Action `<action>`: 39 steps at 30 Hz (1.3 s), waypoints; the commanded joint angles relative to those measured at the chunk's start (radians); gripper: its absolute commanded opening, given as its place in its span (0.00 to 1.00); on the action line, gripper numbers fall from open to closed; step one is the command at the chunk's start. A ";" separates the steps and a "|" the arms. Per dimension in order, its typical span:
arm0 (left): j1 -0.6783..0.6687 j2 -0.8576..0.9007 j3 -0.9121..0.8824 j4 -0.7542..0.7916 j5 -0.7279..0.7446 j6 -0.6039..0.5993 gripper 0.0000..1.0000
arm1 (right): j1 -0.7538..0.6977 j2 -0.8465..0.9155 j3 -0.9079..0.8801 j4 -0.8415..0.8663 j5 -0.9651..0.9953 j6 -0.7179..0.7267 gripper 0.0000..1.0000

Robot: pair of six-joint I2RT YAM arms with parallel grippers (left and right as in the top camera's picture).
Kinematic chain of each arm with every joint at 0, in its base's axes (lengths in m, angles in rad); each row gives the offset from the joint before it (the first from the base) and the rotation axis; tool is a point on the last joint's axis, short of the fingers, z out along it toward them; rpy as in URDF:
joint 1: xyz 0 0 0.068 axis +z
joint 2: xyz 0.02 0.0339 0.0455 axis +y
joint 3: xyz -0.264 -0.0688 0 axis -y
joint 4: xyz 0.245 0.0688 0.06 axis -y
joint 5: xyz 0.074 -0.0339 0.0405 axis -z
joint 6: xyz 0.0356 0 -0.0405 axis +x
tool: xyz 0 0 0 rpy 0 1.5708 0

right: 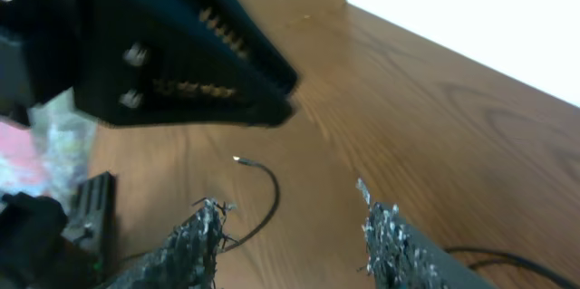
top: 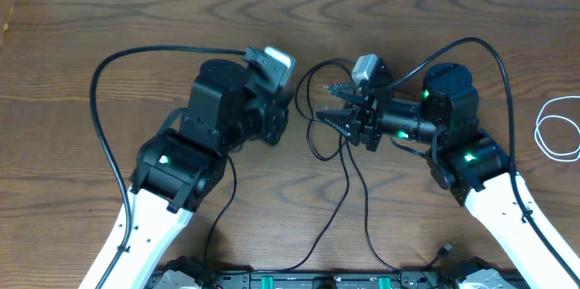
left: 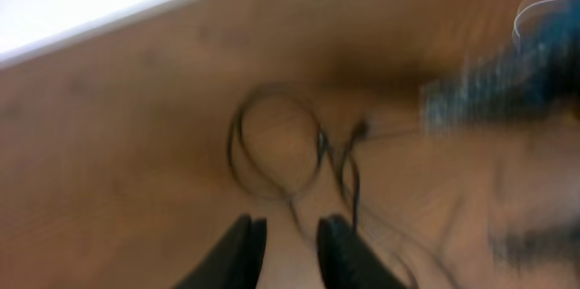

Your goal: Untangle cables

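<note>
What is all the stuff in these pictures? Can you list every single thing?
black cable: one, black, looped in the middle of the table between the grippers
white cable: one, white, coiled near the table's right edge
table: one, brown wood, under everything
arm cables: two, thick black, arching off the arms
arms: two, black and white, reaching in from the near edge
left gripper: one, black, open, over the black cable
right gripper: one, black, partly open, facing the left one
</note>
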 commanded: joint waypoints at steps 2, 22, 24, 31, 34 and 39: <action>-0.002 -0.076 0.007 -0.211 0.089 0.283 0.37 | -0.045 0.003 0.008 -0.058 0.110 -0.062 0.55; -0.002 -0.001 -0.003 -0.698 0.075 0.546 0.99 | -0.149 0.003 0.008 -0.132 0.176 -0.093 0.76; -0.009 0.000 -0.018 -0.719 0.096 0.574 0.99 | -0.149 0.003 0.008 -0.132 0.176 -0.093 0.76; -0.129 -0.008 -0.082 -0.724 0.136 0.614 0.99 | -0.149 0.003 0.008 -0.132 0.177 -0.094 0.77; -0.180 -0.009 -0.148 -0.706 0.128 0.580 0.99 | -0.149 0.003 0.008 -0.132 0.186 -0.110 0.77; -0.282 -0.009 -0.212 -0.659 0.095 0.520 0.99 | -0.151 0.003 0.008 -0.132 0.203 -0.112 0.77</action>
